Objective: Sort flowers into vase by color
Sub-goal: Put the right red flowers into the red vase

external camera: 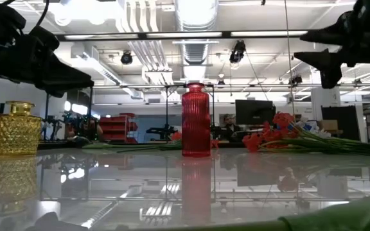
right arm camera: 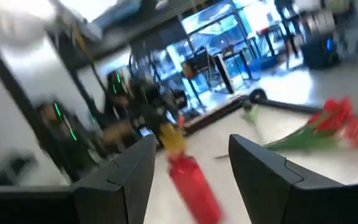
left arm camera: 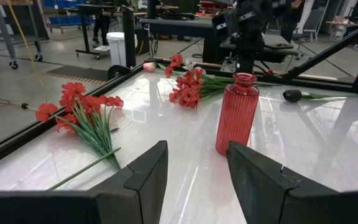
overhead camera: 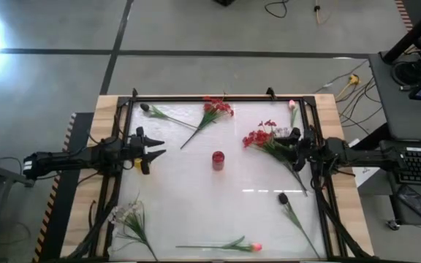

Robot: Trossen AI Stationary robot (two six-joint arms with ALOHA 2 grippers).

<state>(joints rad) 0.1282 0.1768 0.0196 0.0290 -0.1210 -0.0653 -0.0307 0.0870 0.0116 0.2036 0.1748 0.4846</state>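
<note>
Hovering above the right side of the table, the right gripper (overhead camera: 300, 148) has its fingers spread and holds nothing. It hangs over the stems of a red spray (overhead camera: 263, 138) that lies with its blooms pointing toward the middle. The left gripper (overhead camera: 152, 150) waits over the left side, fingers also apart and empty, aimed at the red vase (overhead camera: 218, 160) standing upright in the centre of the white tabletop (overhead camera: 196, 204).

No flower is in that vase yet, so by my reckoning the sorting has hardly begun, and the step in hand looks like the first pick of a red spray.

A second red spray (overhead camera: 215, 109) lies at the far edge, a dark bud (overhead camera: 145, 108) to its left and a pink bud (overhead camera: 291, 105) in the far right corner. Nearer, a white spray (overhead camera: 126, 215) lies on the left, a pink bud (overhead camera: 254, 248) at the near edge and another dark bud (overhead camera: 283, 198) on the right. A yellow vase (external camera: 17, 129) shows from table height.

Next, I'd guess, the right gripper must drop, close on the green stems, then carry them to the red vase without knocking it.
</note>
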